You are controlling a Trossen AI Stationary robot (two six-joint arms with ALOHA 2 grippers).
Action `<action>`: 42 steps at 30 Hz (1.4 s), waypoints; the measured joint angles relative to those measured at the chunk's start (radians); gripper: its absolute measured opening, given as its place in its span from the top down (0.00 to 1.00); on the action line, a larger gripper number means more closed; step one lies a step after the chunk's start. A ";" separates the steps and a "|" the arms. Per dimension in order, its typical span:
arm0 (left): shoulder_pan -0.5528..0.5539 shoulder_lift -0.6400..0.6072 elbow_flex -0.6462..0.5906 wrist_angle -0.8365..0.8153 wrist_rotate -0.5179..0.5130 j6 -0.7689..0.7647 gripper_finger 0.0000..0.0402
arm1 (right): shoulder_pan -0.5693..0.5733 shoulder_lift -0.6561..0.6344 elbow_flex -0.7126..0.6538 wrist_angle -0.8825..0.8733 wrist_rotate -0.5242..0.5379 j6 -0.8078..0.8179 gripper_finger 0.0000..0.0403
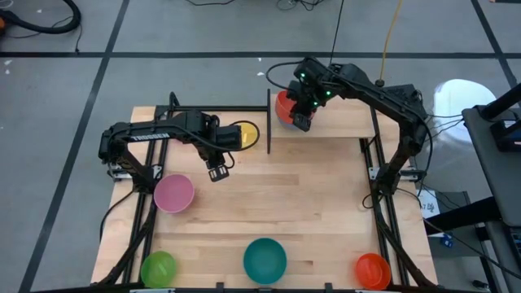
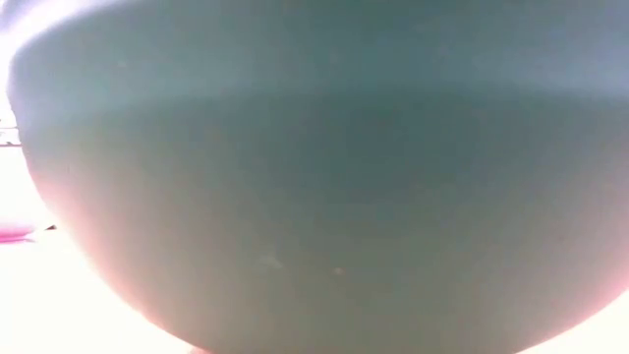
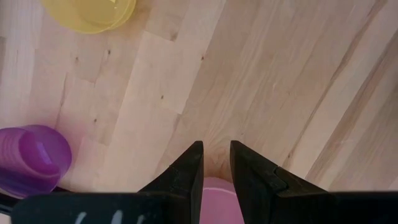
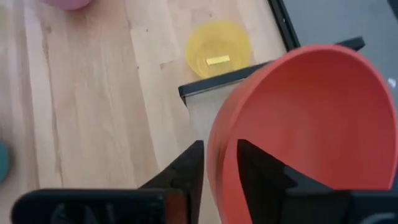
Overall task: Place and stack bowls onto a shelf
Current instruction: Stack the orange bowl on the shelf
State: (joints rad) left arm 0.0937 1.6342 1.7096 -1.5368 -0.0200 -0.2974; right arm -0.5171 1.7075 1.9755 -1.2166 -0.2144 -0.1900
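A red-orange bowl (image 1: 283, 106) sits tilted at the left end of the shelf (image 1: 342, 122), its mouth turned toward the right wrist camera. My right gripper (image 4: 219, 149) is open and straddles the bowl's rim (image 4: 214, 168), one finger inside and one outside. My left gripper (image 1: 218, 171) points down over bare tabletop, slightly open with nothing between its fingers. A yellow bowl (image 1: 246, 134) stands on the table beside the shelf. The pink bowl (image 1: 173, 193), green bowl (image 1: 159, 268), teal bowl (image 1: 264, 260) and a second red-orange bowl (image 1: 372, 271) stand on the table. A purple bowl (image 3: 31, 158) shows in the left wrist view. My right gripper comes at the bowl slanting down from the table's right. A strip of pale wood shows between the outer finger (image 4: 194, 162) and the rim (image 4: 214, 168). Whether the inner finger (image 4: 249, 162) touches the wall, I cannot tell.
A black upright bar (image 1: 269, 122) bounds the shelf's left end. The teal bowl's wall (image 2: 314, 197) fills the low view. Black frame rails (image 1: 383, 212) run along the table's right and left sides. Bare wood (image 1: 309, 195) lies mid-table.
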 joint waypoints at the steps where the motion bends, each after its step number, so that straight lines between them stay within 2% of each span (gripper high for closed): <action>1: 0.000 0.000 0.000 0.000 0.000 0.000 0.79 | 0.001 -0.004 0.000 0.005 0.000 -0.006 0.76; 9: 0.000 0.000 0.000 0.000 0.000 -0.005 0.79 | 0.036 -0.095 -0.001 0.136 -0.088 -0.007 0.75; 12: 0.000 0.000 0.000 0.000 0.000 -0.006 0.79 | 0.048 -0.137 -0.001 0.175 -0.044 -0.006 0.77; 15: 0.000 0.000 0.000 0.000 0.000 -0.019 0.79 | 0.060 -0.152 -0.005 0.208 0.060 0.050 0.85; 17: 0.000 0.000 0.000 0.000 0.000 -0.020 0.79 | 0.062 -0.150 -0.015 0.211 0.086 0.064 0.93; 19: 0.000 0.000 0.000 0.000 0.000 -0.020 0.79 | 0.061 -0.149 -0.034 0.218 0.088 0.069 0.98; 31: 0.000 0.000 0.000 -0.004 0.000 -0.022 0.79 | 0.061 -0.150 -0.248 0.382 0.082 0.100 1.00; 42: 0.000 0.000 0.000 -0.004 0.000 -0.022 0.79 | 0.061 -0.148 -0.382 0.438 0.079 0.099 1.00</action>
State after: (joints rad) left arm 0.0937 1.6344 1.7096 -1.5410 -0.0196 -0.3191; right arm -0.4564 1.5593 1.5939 -0.7785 -0.1352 -0.0908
